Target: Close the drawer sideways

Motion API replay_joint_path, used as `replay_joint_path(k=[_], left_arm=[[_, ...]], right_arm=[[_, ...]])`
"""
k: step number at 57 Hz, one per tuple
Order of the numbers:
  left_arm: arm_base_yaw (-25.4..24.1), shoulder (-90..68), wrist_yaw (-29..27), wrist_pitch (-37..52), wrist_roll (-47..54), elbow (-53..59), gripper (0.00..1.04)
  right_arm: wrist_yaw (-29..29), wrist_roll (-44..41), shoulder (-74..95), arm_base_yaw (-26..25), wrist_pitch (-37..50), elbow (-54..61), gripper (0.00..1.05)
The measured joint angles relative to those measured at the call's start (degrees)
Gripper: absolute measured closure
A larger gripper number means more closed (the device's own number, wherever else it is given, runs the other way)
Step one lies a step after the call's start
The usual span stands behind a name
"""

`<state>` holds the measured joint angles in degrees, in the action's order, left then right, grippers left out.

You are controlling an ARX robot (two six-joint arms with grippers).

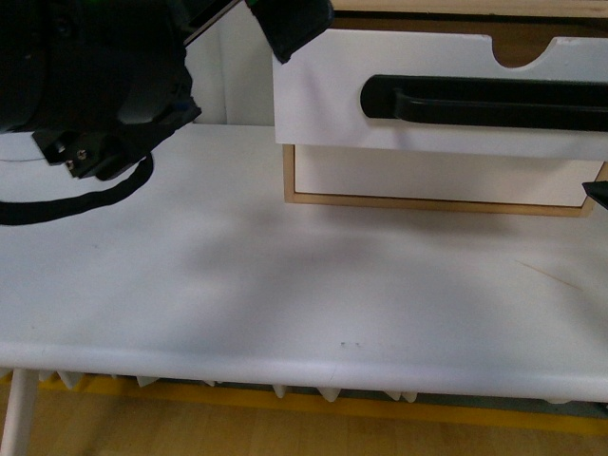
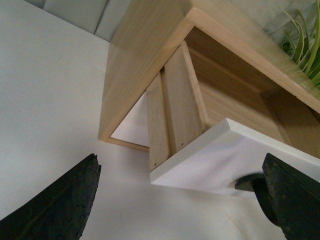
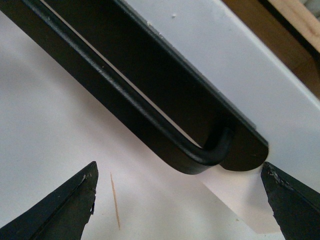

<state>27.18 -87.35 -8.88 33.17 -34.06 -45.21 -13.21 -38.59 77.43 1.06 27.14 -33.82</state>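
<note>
The drawer (image 1: 427,66) has a white front, a long black bar handle (image 1: 484,100) and a half-round notch (image 1: 521,52). It stands pulled out of the light-wood cabinet (image 2: 135,60). My left gripper (image 1: 294,33) is open, level with the drawer front's left end. In the left wrist view the left gripper (image 2: 180,162) has its fingers spread either side of the front's corner (image 2: 215,160), without touching it. My right gripper (image 3: 179,170) is open just before the handle's right end (image 3: 200,150); only its tip (image 1: 597,190) shows in the front view.
A plain white drawer front (image 1: 437,176) sits shut below the open drawer. The cabinet stands at the back of a white table (image 1: 285,285), which carries a thin brown scratch (image 3: 116,200). A black cable (image 1: 85,201) hangs from the left arm. A green plant (image 2: 305,45) is behind the cabinet.
</note>
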Motion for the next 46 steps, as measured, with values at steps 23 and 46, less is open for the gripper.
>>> replay_joint_path(k=[23, 46], left_arm=[[0.0, -10.6, 3.3, -2.0, 0.4, -11.1, 0.06], [-0.9, -18.8, 5.7, -4.6, -0.6, -21.4, 0.06]], right_arm=[[1.5, 0.3, 12.2, 0.1, 1.7, -11.0, 0.09], [1.8, 0.4, 20.2, -0.7, 1.9, -18.8, 0.09]])
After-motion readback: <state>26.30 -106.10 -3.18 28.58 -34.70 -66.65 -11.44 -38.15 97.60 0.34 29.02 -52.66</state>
